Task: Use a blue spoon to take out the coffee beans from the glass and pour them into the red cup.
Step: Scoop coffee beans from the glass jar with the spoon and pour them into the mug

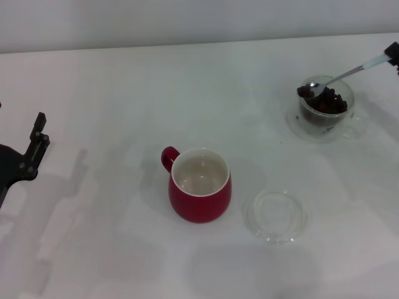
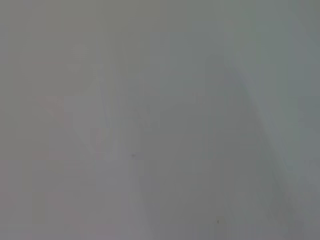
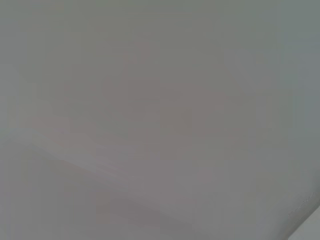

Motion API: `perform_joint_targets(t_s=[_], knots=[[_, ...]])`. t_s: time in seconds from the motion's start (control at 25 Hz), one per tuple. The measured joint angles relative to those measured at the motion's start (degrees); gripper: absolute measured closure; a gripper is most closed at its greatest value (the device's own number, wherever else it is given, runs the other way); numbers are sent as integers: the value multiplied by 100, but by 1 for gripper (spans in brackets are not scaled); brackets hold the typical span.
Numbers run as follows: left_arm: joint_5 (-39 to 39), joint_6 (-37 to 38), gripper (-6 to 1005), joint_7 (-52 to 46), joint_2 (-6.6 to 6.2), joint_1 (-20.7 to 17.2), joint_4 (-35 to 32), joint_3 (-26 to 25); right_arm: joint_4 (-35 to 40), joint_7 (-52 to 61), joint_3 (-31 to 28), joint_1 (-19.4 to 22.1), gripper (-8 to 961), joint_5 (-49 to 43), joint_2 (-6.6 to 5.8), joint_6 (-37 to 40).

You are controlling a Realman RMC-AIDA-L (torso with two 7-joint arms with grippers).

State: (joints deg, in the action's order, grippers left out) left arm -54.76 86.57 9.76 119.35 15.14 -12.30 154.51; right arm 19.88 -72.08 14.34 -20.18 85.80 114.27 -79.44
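The job has only just started. The red cup [image 1: 200, 185] sits in the middle of the white table [image 1: 112, 93], and its white inside looks empty, so no beans have been moved yet. The glass [image 1: 326, 104] stands far off on the robot's right side, near the back, and it is full of dark coffee beans [image 1: 330, 102]. The blue spoon [image 1: 340, 76] is tilted down into the glass, with its shiny bowl at the rim and what looks like a few beans on it, though that part is small and hard to be sure of. The right gripper [image 1: 392, 52] is just at the edge of the head view, at the end of the spoon's handle; it seems to be holding the spoon, but I cannot tell how wide its fingers are. The left gripper [image 1: 34, 147] is parked far away at the left edge, holding nothing. A flat clear dish [image 1: 276, 215] lies just beside the red cup. What is left: lift the spoon, carry it over to the red cup, and tip the beans in.
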Motion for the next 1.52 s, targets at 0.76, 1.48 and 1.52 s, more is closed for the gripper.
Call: perform_joint_targets(t_s=[0.76,1.48,1.52], knots=[[1,0,329,-1,1,3,71,0,-178,-312,1079,-256,808,56,96,-743],[1,0,328,0,18,-10,20,2,-425,-550,1798,-598,807,78,121,-892],[1,0,328,0,18,-3,19,1,-436,-559,1877,-641,807,77,122,-866]])
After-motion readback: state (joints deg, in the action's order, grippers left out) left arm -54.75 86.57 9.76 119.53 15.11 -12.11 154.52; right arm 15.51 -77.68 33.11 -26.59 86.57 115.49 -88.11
